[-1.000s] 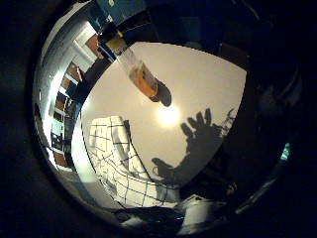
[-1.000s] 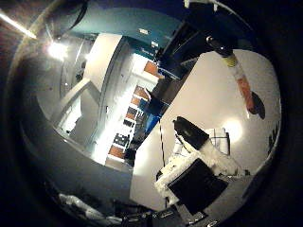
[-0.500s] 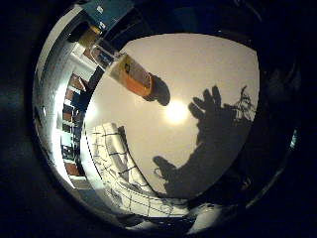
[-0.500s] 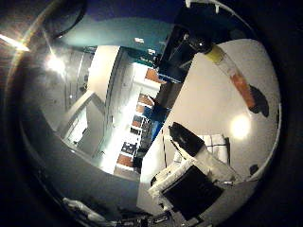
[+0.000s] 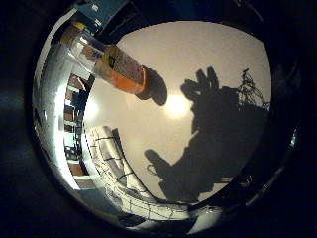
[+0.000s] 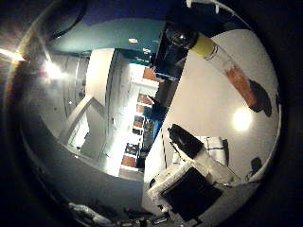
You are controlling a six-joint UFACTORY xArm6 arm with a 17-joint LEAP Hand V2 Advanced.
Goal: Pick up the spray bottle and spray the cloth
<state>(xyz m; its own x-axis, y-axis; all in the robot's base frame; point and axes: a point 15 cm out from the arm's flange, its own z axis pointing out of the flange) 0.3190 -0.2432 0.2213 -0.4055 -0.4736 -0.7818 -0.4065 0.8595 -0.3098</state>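
right little finger side palm view: the spray bottle (image 5: 119, 69) is seen standing on the table (image 5: 208, 49) near the cloth (image 5: 116, 168); the hand (image 6: 194, 175) is held open.

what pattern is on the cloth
White with a thin dark grid of lines; the cloth shows best in the little finger side palm view.

Both cameras sit on the palm of the hand (image 6: 189, 179) and look out over a pale table (image 5: 198, 59). The little-finger-side view faces mostly down onto the tabletop, close to the spray bottle (image 5: 116, 67), which looms large, with the checked cloth (image 5: 116, 163) beside it. The thumb-side view faces more sideways, past the table's edge into the room. Both views share the table, the bottle and the cloth.
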